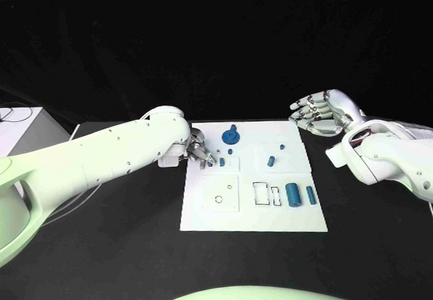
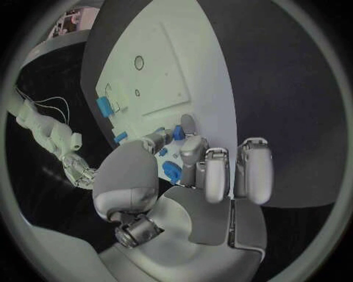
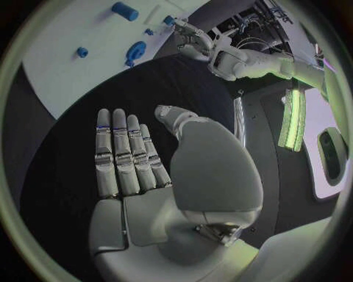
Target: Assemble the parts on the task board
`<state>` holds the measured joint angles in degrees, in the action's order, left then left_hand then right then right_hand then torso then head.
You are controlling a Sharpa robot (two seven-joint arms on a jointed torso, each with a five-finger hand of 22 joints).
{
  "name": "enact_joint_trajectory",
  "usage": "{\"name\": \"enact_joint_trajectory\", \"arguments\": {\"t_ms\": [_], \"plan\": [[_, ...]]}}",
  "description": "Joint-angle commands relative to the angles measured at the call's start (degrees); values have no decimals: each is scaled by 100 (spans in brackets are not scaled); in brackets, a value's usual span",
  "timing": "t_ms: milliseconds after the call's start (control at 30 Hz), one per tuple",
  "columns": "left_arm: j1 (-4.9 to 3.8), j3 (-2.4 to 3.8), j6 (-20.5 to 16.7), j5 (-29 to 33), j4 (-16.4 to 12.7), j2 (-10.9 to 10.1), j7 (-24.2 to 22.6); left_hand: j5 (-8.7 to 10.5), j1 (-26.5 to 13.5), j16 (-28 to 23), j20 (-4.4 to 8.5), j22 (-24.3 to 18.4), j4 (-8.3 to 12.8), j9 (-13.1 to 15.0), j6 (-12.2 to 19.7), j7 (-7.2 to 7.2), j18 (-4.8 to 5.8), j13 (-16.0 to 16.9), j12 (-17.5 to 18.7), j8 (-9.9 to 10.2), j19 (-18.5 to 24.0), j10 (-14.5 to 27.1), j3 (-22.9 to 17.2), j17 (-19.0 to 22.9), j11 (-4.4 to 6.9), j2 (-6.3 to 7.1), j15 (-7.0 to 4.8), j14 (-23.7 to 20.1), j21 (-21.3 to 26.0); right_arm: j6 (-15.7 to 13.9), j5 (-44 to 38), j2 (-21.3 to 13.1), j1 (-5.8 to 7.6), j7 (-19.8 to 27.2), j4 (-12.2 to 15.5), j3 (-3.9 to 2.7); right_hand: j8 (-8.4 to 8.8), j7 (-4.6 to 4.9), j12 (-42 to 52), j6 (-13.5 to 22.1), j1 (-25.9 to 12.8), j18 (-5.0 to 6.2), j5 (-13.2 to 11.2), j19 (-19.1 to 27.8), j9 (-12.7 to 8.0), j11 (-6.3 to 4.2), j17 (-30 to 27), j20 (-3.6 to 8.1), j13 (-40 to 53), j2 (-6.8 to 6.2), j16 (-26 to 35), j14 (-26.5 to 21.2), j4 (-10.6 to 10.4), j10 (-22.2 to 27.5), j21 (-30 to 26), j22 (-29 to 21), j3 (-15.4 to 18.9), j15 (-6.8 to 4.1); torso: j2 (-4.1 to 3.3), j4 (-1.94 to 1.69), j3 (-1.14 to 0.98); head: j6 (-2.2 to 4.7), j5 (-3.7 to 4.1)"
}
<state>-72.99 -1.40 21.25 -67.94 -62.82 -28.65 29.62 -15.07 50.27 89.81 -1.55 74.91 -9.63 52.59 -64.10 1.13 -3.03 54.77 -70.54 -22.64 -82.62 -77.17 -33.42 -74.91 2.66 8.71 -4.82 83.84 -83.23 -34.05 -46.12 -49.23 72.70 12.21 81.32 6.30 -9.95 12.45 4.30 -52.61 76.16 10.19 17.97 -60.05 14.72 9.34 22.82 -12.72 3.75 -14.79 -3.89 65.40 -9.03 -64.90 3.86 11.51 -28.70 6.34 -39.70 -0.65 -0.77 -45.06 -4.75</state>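
Note:
The white task board (image 1: 209,213) lies in the middle of the black table. My left hand (image 1: 199,150) reaches over its far left part, and thumb and a finger pinch a small blue peg (image 2: 178,133) just above the board (image 2: 173,76). A blue gear-like part (image 1: 230,134) sits just beyond the left hand, with small blue pieces (image 1: 271,161) to its right. A thick blue cylinder (image 1: 292,194) and a slim blue piece (image 1: 310,194) lie at the board's right side. My right hand (image 1: 320,113) hovers past the far right corner, only partly open, holding nothing.
A round hole (image 1: 219,199) and rectangular slots (image 1: 261,192) are sunk in the board's near half. A white box (image 1: 21,130) with cables stands at the table's far left. Bare black table surrounds the board.

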Motion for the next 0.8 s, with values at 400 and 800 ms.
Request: {"name": "enact_joint_trajectory", "arguments": {"t_ms": [400,800], "plan": [[43,39,-661,408,-176,-187,-66,24,146,19,7,510,-367,-52,115,16,12,-82,120,-12,23,108,563,-1509,-29,229,-21,616,71,62,-16,5,-4,58,2,-2,38,44,-6,-9,25,32,23,21,-7,-15,-5,-5,-8,18,0,-43,15,42,-11,-5,28,14,-3,1,-2,12,-3],[93,173,-1693,1298,-438,-505,-562,270,742,-699,-376,-1258,-713,-325,1503,610,-451,-1936,1418,38,1671,2100,1551,-75,-589,267,464,-302,1674,60,-15,-21,-6,61,19,-2,43,47,-7,-8,24,32,31,24,-9,-12,-15,-7,-8,19,2,-50,15,51,-12,-21,33,18,-5,-2,-9,32,24]]}}
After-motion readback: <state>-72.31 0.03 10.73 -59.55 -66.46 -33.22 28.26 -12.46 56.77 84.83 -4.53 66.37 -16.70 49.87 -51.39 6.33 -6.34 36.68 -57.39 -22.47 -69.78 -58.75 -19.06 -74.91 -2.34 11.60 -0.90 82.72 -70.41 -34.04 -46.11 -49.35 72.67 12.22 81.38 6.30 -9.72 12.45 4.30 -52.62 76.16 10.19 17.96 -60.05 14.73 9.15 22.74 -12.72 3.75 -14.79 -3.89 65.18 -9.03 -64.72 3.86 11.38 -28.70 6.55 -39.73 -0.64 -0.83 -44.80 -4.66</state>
